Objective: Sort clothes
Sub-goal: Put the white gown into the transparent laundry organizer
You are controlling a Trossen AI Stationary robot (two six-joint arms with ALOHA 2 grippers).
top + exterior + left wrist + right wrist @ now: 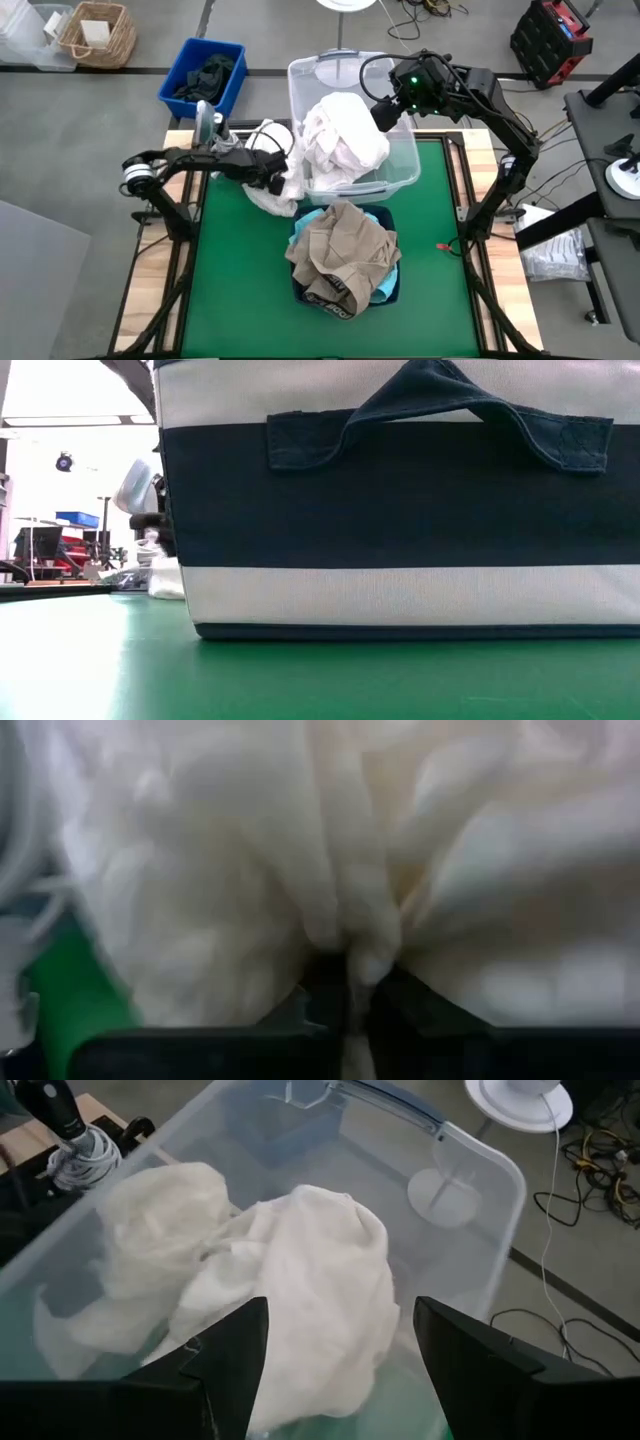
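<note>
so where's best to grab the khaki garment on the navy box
Probably the raised fold at the top of the khaki garment, coming straight down from above. It lies crumpled over the navy box, so its ridges stick up while the edges drape down the sides.

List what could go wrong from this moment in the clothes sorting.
1. The left gripper pinches only a thin fold of the white garment that hangs outside the clear bin; it may slip free or snag on the wall.
2. The right gripper hovers open over the white pile in that bin, so the arms could crowd each other.
3. The khaki garment overhangs the navy box and might slide off.
</note>
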